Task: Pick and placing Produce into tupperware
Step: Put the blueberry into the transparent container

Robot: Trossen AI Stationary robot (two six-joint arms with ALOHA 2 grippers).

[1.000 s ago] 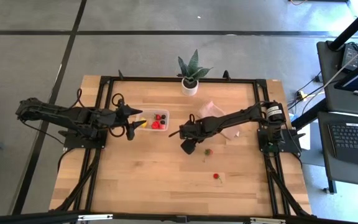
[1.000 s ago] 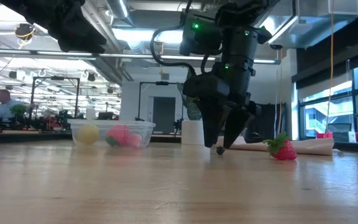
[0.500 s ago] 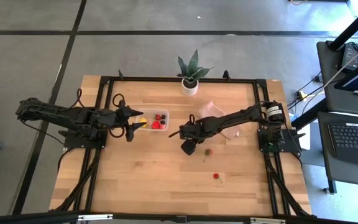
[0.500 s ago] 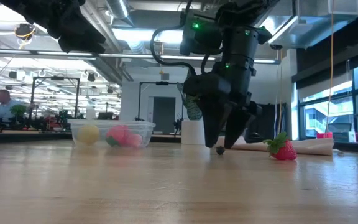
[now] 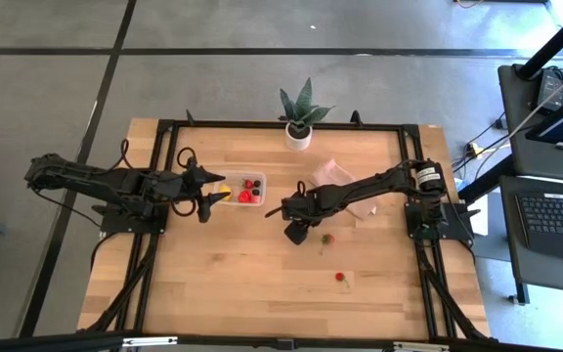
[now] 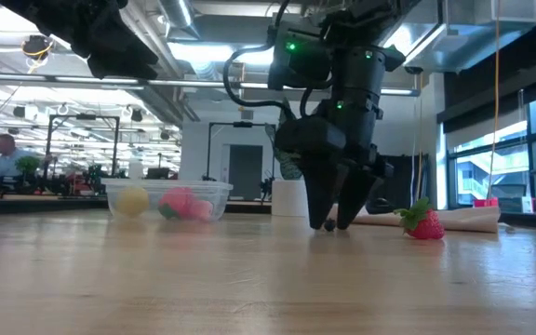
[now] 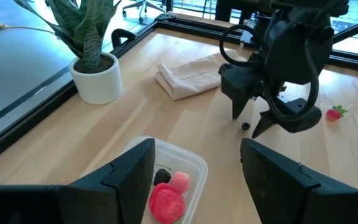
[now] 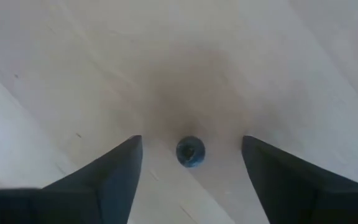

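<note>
A tiny dark blue berry (image 8: 190, 151) lies on the wooden table near its middle. My right gripper (image 6: 330, 223) points down over it, open, with one finger on each side of the berry and neither touching it. The clear tupperware (image 5: 242, 190) stands left of centre and holds a yellow piece, red pieces, a pink one and dark berries (image 7: 166, 186). My left gripper (image 5: 203, 192) hovers open at the tupperware's left end with nothing between its fingers. Two red strawberries (image 5: 327, 238) (image 5: 340, 277) lie on the table to the right of the berry and nearer the front edge.
A potted green plant (image 5: 298, 117) stands at the table's far edge. A folded tan sheet (image 5: 335, 176) lies behind my right arm. A black frame runs along the table's sides. Bare wood stretches toward the near edge.
My right gripper has sunk a little toward the table, so that its fingertips now stand on either side of the berry, which has stayed in place.
</note>
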